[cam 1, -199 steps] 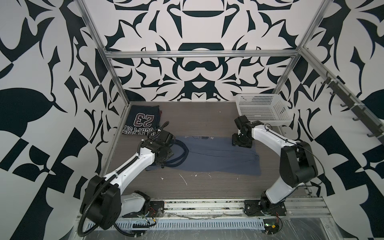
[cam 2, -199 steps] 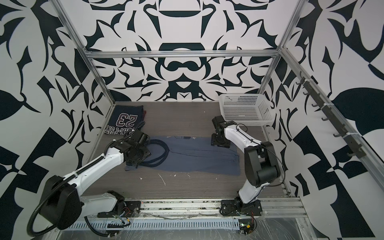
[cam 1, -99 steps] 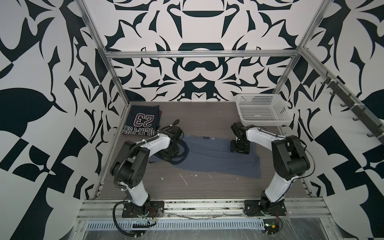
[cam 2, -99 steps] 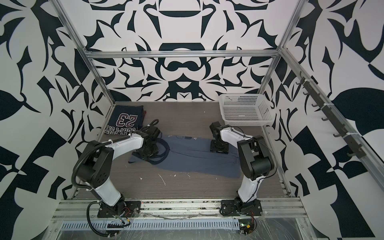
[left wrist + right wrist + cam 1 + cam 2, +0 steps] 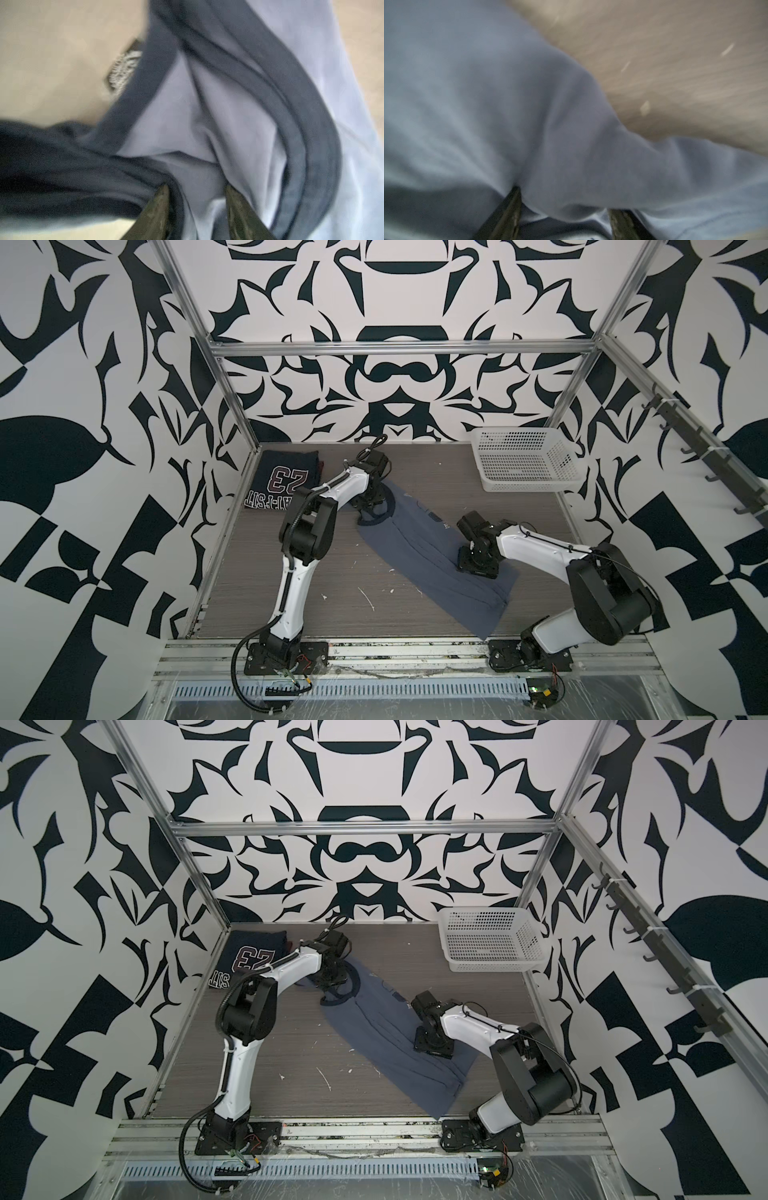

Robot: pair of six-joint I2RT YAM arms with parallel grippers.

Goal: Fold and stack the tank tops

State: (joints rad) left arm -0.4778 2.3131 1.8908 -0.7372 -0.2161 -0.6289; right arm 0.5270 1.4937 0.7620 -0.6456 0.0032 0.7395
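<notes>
The left claw (image 5: 196, 193) grasps the dark-trimmed neckline of the slate-blue tank top (image 5: 415, 547), with cloth bunched between its parted tips. The right claw (image 5: 563, 199) sits under a hump of the same cloth, and I cannot tell whether it is clamped or merely pressing. A second ago this top lay crosswise on the desk (image 5: 291, 593). Now it runs slantwise, neck end just beside the folded navy "23" tank top (image 5: 282, 481) and hem well apart from it. It is probably being lined up for its next fold; stacking remains.
</notes>
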